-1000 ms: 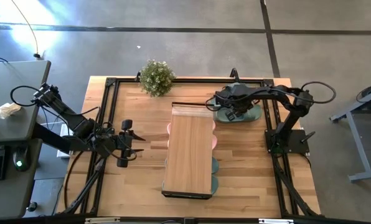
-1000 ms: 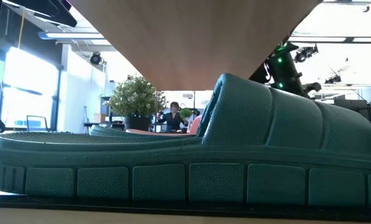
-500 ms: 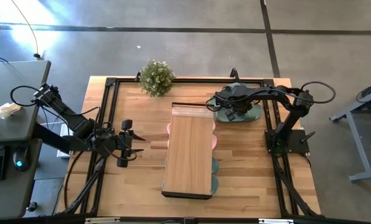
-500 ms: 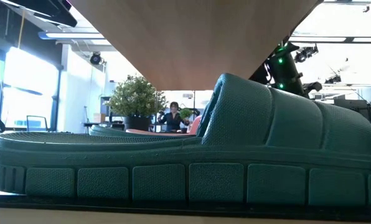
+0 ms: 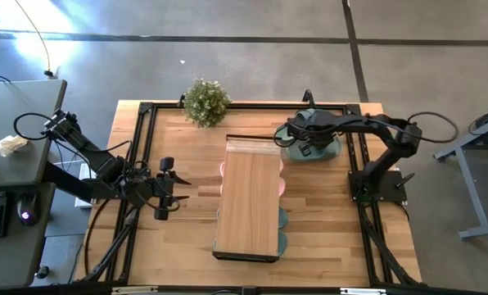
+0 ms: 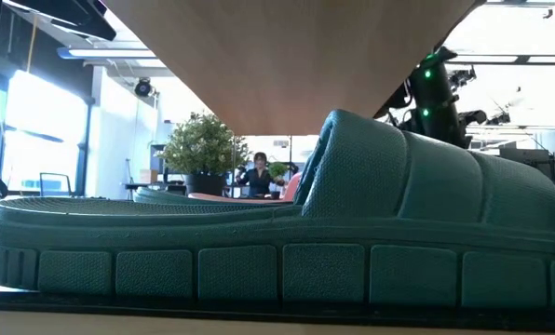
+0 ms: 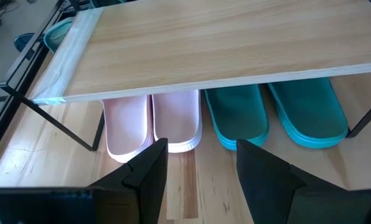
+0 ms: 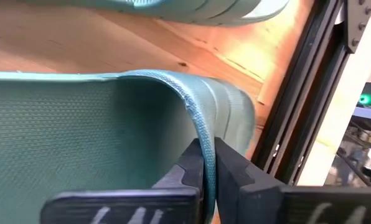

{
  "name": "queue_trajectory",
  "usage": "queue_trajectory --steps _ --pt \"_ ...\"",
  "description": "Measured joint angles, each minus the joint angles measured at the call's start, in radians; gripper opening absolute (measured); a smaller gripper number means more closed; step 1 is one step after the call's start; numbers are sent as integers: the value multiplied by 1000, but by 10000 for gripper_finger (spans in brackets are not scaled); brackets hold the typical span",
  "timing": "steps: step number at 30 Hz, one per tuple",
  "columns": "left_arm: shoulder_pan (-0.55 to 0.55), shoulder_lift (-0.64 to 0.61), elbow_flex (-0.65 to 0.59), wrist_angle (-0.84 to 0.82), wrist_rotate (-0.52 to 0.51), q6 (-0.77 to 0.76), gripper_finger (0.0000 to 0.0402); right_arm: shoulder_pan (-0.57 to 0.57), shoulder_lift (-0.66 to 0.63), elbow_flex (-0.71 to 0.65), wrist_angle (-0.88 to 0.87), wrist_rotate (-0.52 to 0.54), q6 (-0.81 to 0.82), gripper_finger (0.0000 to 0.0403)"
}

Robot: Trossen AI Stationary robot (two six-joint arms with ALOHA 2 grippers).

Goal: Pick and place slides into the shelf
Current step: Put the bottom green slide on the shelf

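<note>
Right gripper (image 8: 207,171): clamped shut on strap edge of sage-green slide (image 5: 319,147), far right of table, just beside shelf (image 5: 248,201). Left gripper (image 7: 198,165): parted, empty, waiting left. Risk judged: thin edge pinch; strap liable to slip or flex on lift.

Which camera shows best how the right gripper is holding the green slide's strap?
The right wrist view: the right gripper is shut on the strap edge of the green slide, close up. The high view shows only the arm over that slide beside the shelf. The low and left wrist views miss the grip.
</note>
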Motion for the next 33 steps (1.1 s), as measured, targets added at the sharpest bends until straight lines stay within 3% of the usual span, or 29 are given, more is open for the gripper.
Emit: queue_trajectory --steps 21,33 --pt "0 0 0 23 -30 3 175 33 -289 1 -92 -36 50 0" --pt "0 0 0 148 -160 103 175 129 -424 2 -93 -49 146 0"
